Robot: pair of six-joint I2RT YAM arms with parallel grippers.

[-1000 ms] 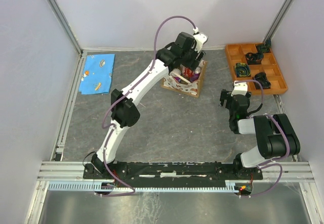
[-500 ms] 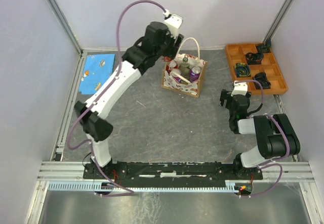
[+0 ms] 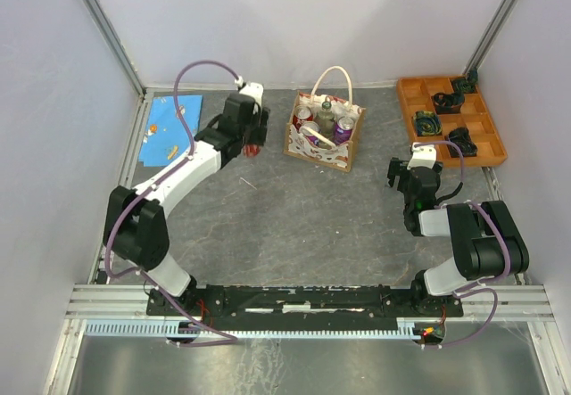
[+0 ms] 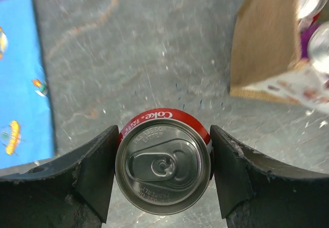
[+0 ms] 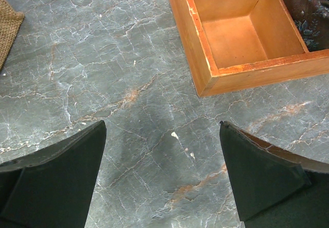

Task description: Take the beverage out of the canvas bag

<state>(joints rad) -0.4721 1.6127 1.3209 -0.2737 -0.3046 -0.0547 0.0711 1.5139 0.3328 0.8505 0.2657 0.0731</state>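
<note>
The canvas bag [image 3: 323, 138] stands at the back middle of the table with its handles up; several cans and a bottle [image 3: 326, 110] are inside. My left gripper [image 3: 252, 143] is to the left of the bag, shut on an upright red Coke can [image 4: 163, 167]. I see the can's silver top between the two fingers, well clear of the table. The bag's side also shows in the left wrist view [image 4: 264, 42], apart from the can. My right gripper [image 5: 162, 174] is open and empty above bare table.
An orange compartment tray [image 3: 486, 136] with dark objects sits at the back right; its corner shows in the right wrist view [image 5: 205, 58]. A blue patterned cloth [image 3: 173, 129] lies at the back left and also shows in the left wrist view [image 4: 23, 79].
My left arm has swung left and down with the Coke can in its jaws. The right arm has not moved.
</note>
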